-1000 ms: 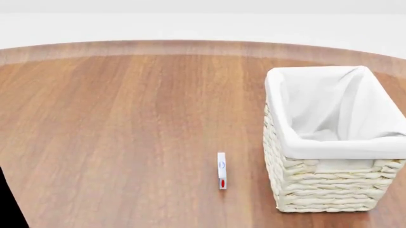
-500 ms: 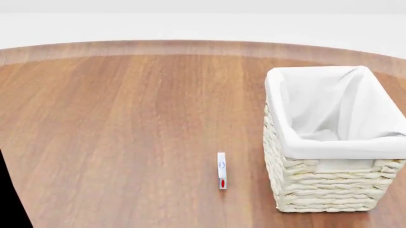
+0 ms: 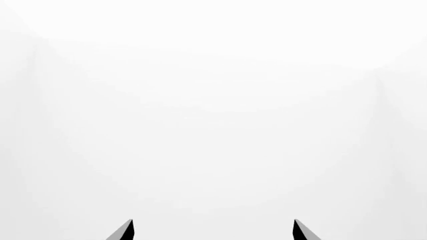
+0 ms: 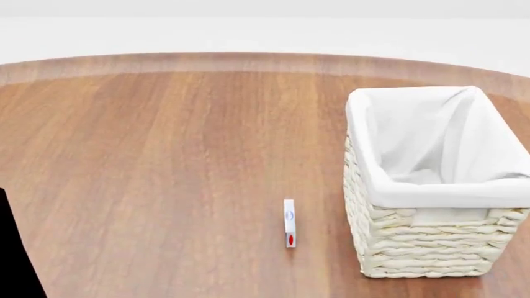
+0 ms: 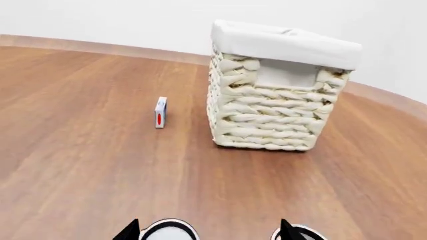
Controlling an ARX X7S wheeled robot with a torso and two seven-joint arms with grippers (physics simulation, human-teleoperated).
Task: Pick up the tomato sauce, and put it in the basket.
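On the desk [image 5: 80,150] ahead of the wide, empty right claw [image 5: 208,231] stand only the basket [image 5: 280,45] and a thin white box [image 5: 160,112] near it; that box is the tomato sauce, and the equally wide left claw [image 3: 212,230] faces blank white.

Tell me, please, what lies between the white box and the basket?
Only bare table, between white box and basket, in the head and right wrist views.

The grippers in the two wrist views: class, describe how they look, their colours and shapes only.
Little of either shows. The left gripper appears as two pointed fingertips, black with a grey face on one. The right gripper shows two black pointed tips, each beside a rounded white part outlined in black. No cables or markings are visible. In the head view, only a plain black shape shows at the lower left corner.
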